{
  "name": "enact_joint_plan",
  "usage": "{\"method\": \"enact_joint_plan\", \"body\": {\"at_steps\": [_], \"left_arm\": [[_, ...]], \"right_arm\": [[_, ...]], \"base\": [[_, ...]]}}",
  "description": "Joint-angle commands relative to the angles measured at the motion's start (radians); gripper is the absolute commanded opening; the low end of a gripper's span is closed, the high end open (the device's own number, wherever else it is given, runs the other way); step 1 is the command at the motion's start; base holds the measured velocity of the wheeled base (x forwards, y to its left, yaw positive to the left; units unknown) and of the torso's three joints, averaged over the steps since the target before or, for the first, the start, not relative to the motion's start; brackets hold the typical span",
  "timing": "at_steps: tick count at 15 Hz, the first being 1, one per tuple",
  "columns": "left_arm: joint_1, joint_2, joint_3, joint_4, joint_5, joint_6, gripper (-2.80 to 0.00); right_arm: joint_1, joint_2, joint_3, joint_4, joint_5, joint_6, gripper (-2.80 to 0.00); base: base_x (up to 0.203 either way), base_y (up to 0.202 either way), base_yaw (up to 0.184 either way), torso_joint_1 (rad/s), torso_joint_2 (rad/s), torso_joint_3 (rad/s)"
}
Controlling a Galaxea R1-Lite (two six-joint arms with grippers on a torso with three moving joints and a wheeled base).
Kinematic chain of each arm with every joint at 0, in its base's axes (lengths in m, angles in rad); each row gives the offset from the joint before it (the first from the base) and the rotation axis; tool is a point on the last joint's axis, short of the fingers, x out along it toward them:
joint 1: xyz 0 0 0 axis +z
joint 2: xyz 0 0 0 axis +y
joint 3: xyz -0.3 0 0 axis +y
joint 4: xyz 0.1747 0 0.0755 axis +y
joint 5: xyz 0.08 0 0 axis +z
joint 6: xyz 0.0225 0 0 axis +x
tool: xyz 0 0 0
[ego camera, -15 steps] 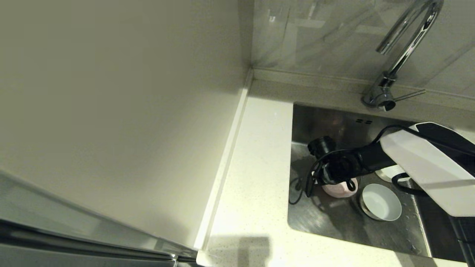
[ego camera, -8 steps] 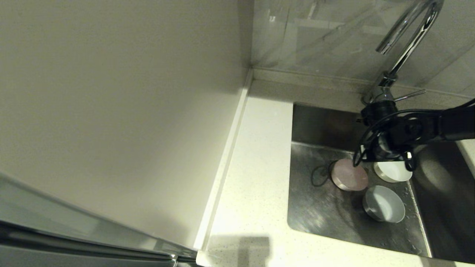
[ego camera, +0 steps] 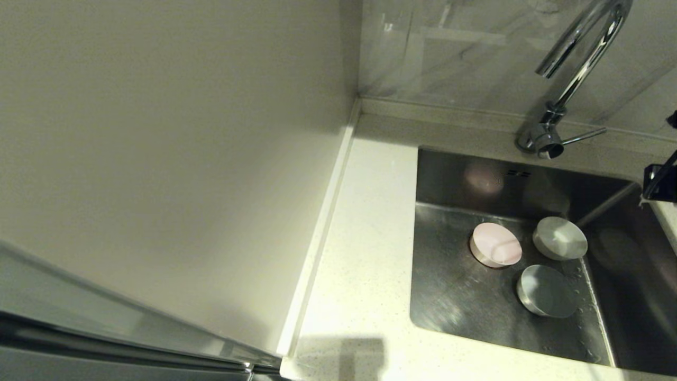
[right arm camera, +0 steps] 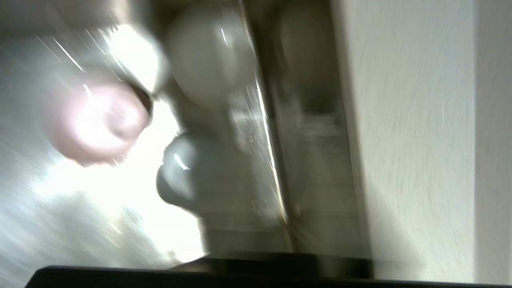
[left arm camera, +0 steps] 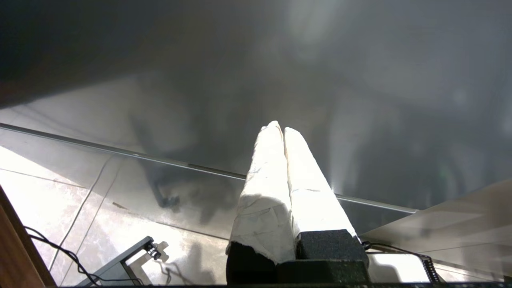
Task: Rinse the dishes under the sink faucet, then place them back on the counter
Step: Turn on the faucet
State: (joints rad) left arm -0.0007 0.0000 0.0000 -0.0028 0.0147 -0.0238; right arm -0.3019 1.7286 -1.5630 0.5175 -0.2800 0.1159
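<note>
Three dishes lie loose on the floor of the sink [ego camera: 455,307]: a pale pink bowl [ego camera: 495,244], a white bowl [ego camera: 559,238] behind it to the right, and a pale blue bowl [ego camera: 546,291] nearest the front. Blurred, the pink bowl [right arm camera: 96,120], white bowl [right arm camera: 208,52] and blue bowl [right arm camera: 180,172] also show in the right wrist view. The faucet [ego camera: 576,69] arches over the sink's back edge, no water visible. Only a black part of my right arm [ego camera: 658,182] shows at the right edge, apart from the bowls. My left gripper [left arm camera: 279,129] is parked, shut and empty.
The white counter [ego camera: 365,254] runs along the sink's left side up to a cream wall panel [ego camera: 158,159]. The faucet's thin lever [ego camera: 582,136] sticks out to the right at its base. A strip of counter [right arm camera: 408,120] borders the sink's right side.
My right arm has left the pink bowl, swept right past the faucet base and pulled out to the right edge. The pink bowl has shifted slightly back and right.
</note>
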Motion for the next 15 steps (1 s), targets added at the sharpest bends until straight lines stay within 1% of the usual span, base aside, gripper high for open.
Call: {"method": "enact_joint_plan", "body": {"at_steps": [1, 2, 3, 5, 8, 11, 13, 15], "left_arm": [[0.001, -0.003, 0.0, 0.0, 0.001, -0.001, -2.8], [0.001, -0.003, 0.0, 0.0, 0.001, -0.001, -2.8], [0.001, -0.004, 0.0, 0.0, 0.001, -0.001, -2.8], [0.001, -0.003, 0.0, 0.0, 0.001, -0.001, -2.8], [0.0, -0.003, 0.0, 0.0, 0.001, -0.001, -2.8], [0.001, -0.003, 0.0, 0.0, 0.001, -0.001, -2.8], [-0.001, -0.003, 0.0, 0.0, 0.001, 0.0, -2.8], [0.001, -0.003, 0.0, 0.0, 0.001, -0.001, -2.8]], "right_arm": [[-0.014, -0.021, -0.084, -0.016, 0.044, 0.029, -2.8], [-0.007, 0.001, -0.118, -0.061, 0.057, 0.06, -2.8], [0.007, 0.018, -0.128, -0.13, 0.059, 0.073, -2.8], [0.035, 0.057, -0.13, -0.281, 0.056, 0.073, -2.8], [0.089, 0.129, -0.191, -0.408, 0.035, 0.071, -2.8], [0.111, 0.189, -0.248, -0.473, 0.022, 0.039, -2.8], [0.126, 0.217, -0.28, -0.476, 0.021, 0.028, -2.8], [0.129, 0.228, -0.277, -0.476, 0.019, 0.013, -2.8]], "base": [[0.0, 0.0, 0.0, 0.0, 0.0, 0.0], [0.0, 0.0, 0.0, 0.0, 0.0, 0.0], [0.0, 0.0, 0.0, 0.0, 0.0, 0.0], [0.0, 0.0, 0.0, 0.0, 0.0, 0.0], [0.0, 0.0, 0.0, 0.0, 0.0, 0.0], [0.0, 0.0, 0.0, 0.0, 0.0, 0.0], [0.0, 0.0, 0.0, 0.0, 0.0, 0.0], [0.0, 0.0, 0.0, 0.0, 0.0, 0.0]]}}
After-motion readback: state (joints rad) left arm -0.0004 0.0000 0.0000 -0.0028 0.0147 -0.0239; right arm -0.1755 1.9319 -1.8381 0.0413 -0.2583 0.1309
